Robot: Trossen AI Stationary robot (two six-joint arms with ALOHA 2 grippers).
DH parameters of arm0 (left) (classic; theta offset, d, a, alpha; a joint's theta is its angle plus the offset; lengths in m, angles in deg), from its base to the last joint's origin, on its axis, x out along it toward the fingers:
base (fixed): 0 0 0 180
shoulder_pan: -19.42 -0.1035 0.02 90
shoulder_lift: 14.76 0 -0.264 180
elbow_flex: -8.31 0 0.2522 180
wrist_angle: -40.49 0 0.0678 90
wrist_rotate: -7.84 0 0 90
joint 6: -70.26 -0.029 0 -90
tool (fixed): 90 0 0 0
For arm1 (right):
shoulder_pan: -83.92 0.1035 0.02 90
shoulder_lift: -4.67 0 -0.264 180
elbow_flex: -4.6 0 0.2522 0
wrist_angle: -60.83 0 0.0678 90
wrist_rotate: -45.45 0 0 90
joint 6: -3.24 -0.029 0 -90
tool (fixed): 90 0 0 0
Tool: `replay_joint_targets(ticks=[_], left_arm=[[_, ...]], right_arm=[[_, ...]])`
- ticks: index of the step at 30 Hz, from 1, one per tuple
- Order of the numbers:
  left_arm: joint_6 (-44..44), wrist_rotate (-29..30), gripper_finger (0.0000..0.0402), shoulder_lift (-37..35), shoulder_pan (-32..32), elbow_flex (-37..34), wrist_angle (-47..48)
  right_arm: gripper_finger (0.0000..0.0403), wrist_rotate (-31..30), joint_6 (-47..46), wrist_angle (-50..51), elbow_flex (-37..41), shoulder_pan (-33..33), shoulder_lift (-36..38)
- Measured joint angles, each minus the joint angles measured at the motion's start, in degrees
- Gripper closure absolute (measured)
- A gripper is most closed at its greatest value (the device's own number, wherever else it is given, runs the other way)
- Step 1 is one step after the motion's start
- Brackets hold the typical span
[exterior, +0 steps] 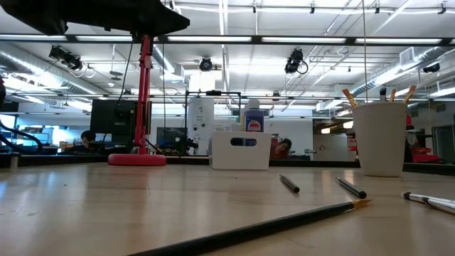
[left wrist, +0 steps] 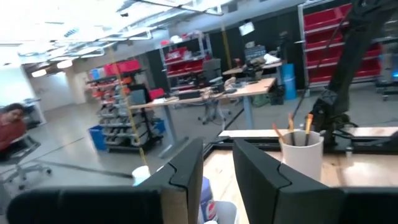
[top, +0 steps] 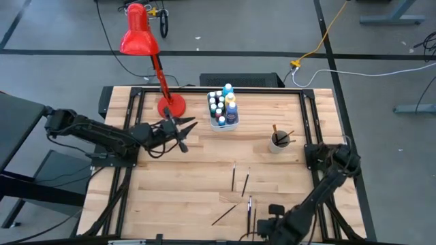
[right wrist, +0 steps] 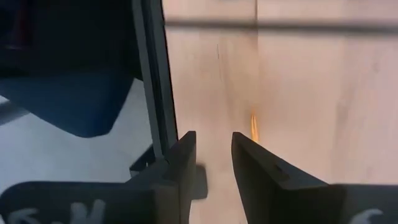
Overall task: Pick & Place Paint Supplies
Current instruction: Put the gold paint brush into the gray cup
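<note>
Brushes (top: 234, 178): we should lower onto one handle squarely.
Left hand (top: 182, 131): slightly spread, empty, beside tub (top: 223, 124).
Right hand (right wrist: 211, 155): slightly spread, empty.

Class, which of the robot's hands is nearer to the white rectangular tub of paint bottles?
Left. The left hand hovers just beside the white rectangular tub, near the lamp base; the right hand sits at the table's near edge, far off.
</note>
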Motion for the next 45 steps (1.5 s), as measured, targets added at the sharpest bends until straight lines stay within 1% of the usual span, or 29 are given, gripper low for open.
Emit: replay_joint_targets(ticks=[3, 7, 9, 12, 17, 22, 26, 33, 36, 39, 41, 43, 45], left_arm=[[0.0, -4.8, 0.0306, 0.0, -1.3, 0.0, -0.6], [0.0, -11.8, 0.0306, 0.0, -3.2, 0.0, -3.4], [0.0, -14.1, 0.0306, 0.0, -3.9, 0.0, -4.5], [0.0, -15.8, 0.0306, 0.0, -4.6, 0.0, -5.1], [0.0, -15.9, 0.0306, 0.0, -5.2, 0.0, -5.1], [0.0, -15.9, 0.0306, 0.0, -5.2, 0.0, -5.0], [0.0, -15.9, 0.0306, 0.0, -5.2, 0.0, -4.8], [-0.2, -15.9, 0.0306, 0.0, -5.2, 0.0, -4.9], [-1.1, -15.9, 0.0306, 0.0, -5.2, 0.0, -5.2], [-1.2, -15.9, 0.0306, 0.0, -5.2, 0.0, -5.4], [-1.2, -15.9, 0.0306, 0.0, -5.2, 0.0, -5.4], [-1.2, -15.9, 0.0306, 0.0, -5.2, 0.0, -5.4], [-1.2, -15.9, 0.0306, 0.0, -5.2, 0.0, -5.4]], right_arm=[[0.0301, 0.0, -2.1, 1.0, -0.2, 0.9, -1.7], [0.0301, -0.1, -2.4, 4.8, -0.2, 0.9, -3.4], [0.0301, -1.3, -2.4, 6.7, -0.1, 0.9, -3.5], [0.0301, -4.0, -3.0, 6.7, -0.2, 0.8, -3.5], [0.0302, -4.3, -3.9, 5.5, -0.2, 0.8, -3.6], [0.0314, -3.8, 0.6, 0.1, -0.1, 0.8, -4.1], [0.0323, -4.0, 0.6, 1.0, -0.3, 0.9, -5.3], [0.0324, -5.6, 0.8, 1.5, -0.4, 1.1, -6.4], [0.0325, -5.4, 1.0, 4.4, -2.4, 1.0, -6.4], [0.0325, -5.5, 0.5, 13.0, -5.5, 1.0, -6.2], [0.0325, -5.4, -1.2, 16.5, -8.5, 1.0, -5.9], [0.0325, -5.3, -3.7, 22.8, -10.0, 1.1, -5.7], [0.0325, -5.3, -6.8, 23.4, -10.0, 1.2, -5.8]])
